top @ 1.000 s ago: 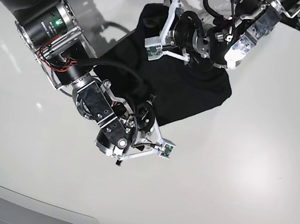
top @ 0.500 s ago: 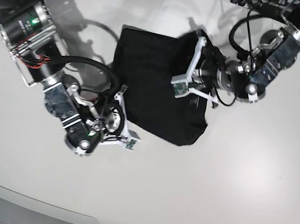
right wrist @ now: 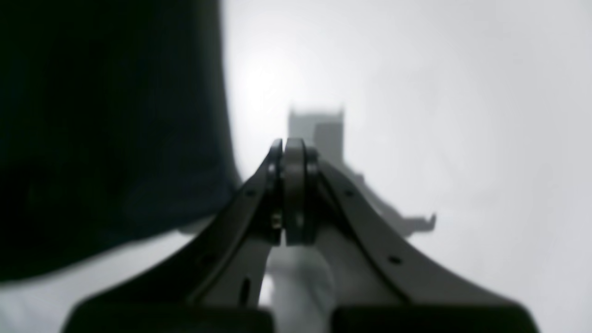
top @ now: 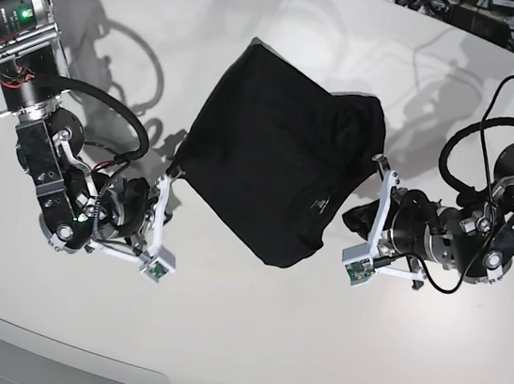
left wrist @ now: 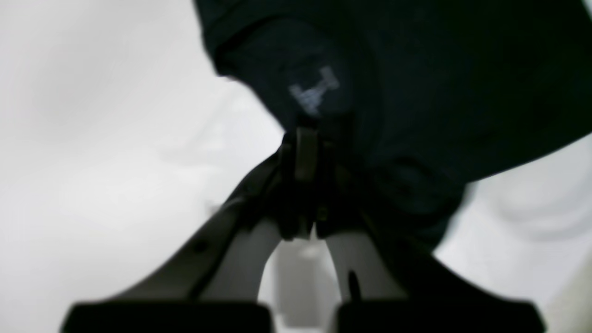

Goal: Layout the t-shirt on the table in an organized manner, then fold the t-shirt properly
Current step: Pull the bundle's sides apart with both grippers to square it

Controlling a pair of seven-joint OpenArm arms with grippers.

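T-shirt (top: 275,161) lay bunched in a dark heap near the middle of the white table (top: 426,347), its small white label (left wrist: 314,92) showing near the collar. The left gripper (left wrist: 305,152) had its jaws together, pinched on a fold of the shirt's edge. The right gripper (right wrist: 293,185) was closed on nothing, just beside the cloth's edge.

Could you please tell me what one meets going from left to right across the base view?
Right hand → t-shirt → left hand, both hands above the table.
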